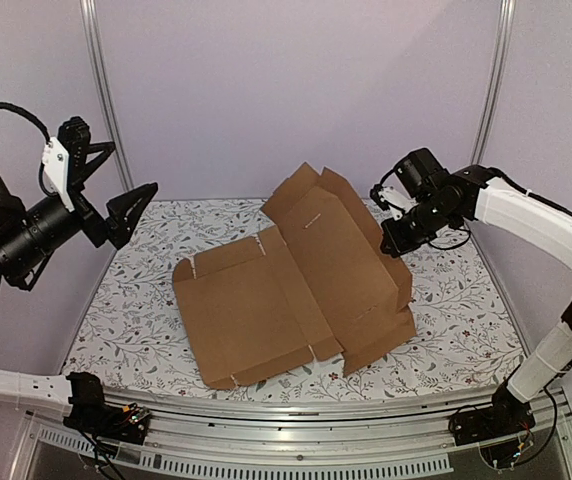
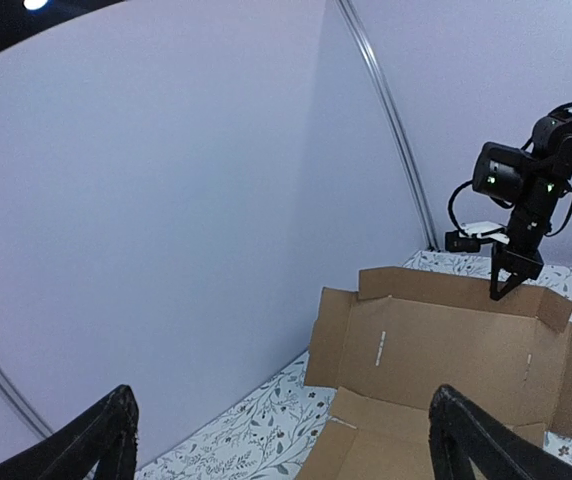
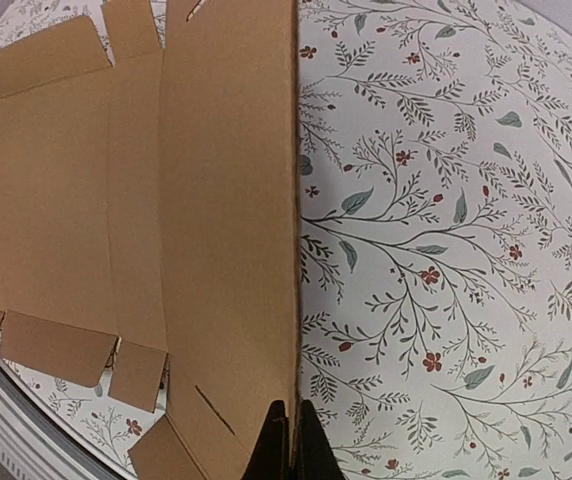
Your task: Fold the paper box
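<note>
The paper box is a flat brown die-cut cardboard sheet on the floral table. Its near part lies flat and its far right panel is lifted and tilted up. My right gripper is shut on the upper edge of that lifted panel. In the right wrist view the fingertips pinch the cardboard edge. My left gripper is open and empty, held high at the left, apart from the box. The left wrist view shows its gripper spread wide, the box and the right gripper beyond it.
The floral tablecloth covers the table. Metal frame posts stand at the back left and back right before a plain lilac wall. A rail runs along the near edge.
</note>
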{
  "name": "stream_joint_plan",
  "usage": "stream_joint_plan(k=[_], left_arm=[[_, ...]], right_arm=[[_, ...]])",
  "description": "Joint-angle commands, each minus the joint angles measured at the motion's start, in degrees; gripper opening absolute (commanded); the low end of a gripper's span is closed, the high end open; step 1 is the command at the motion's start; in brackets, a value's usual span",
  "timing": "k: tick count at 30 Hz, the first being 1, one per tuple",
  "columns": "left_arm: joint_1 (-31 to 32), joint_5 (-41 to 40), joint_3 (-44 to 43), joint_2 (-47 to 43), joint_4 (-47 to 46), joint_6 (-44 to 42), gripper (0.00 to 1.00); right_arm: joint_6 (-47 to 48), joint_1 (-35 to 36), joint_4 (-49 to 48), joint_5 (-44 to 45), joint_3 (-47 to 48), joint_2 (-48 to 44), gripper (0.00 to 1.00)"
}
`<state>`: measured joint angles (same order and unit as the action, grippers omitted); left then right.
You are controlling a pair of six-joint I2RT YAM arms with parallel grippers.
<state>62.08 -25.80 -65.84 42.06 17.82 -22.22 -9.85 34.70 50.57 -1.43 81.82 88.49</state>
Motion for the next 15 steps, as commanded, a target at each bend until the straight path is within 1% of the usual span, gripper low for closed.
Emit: stream_joint_plan(k=[1,4,10,15], left_arm=[[0.6,-0.6,1.7,-0.3,4.4,4.5,1.0],[0.6,0.1,2.6,-0.6,5.7,5.8,1.0],[0.6,0.4,4.7,-0.5,7.6,7.4,1.0],[0.6,-1.5,7.4,-0.4,7.3,9.7,1.0]], right_arm=[[8.3,0.1,4.2,4.5,6.1,4.6,0.0],[13.8,0.2,6.1,6.4,9.6,7.9,0.0],[21.4,1.0,7.4,11.5,15.4,13.5,0.0],[32.8,4.1,5.8,14.2,17.8,16.3,0.0]])
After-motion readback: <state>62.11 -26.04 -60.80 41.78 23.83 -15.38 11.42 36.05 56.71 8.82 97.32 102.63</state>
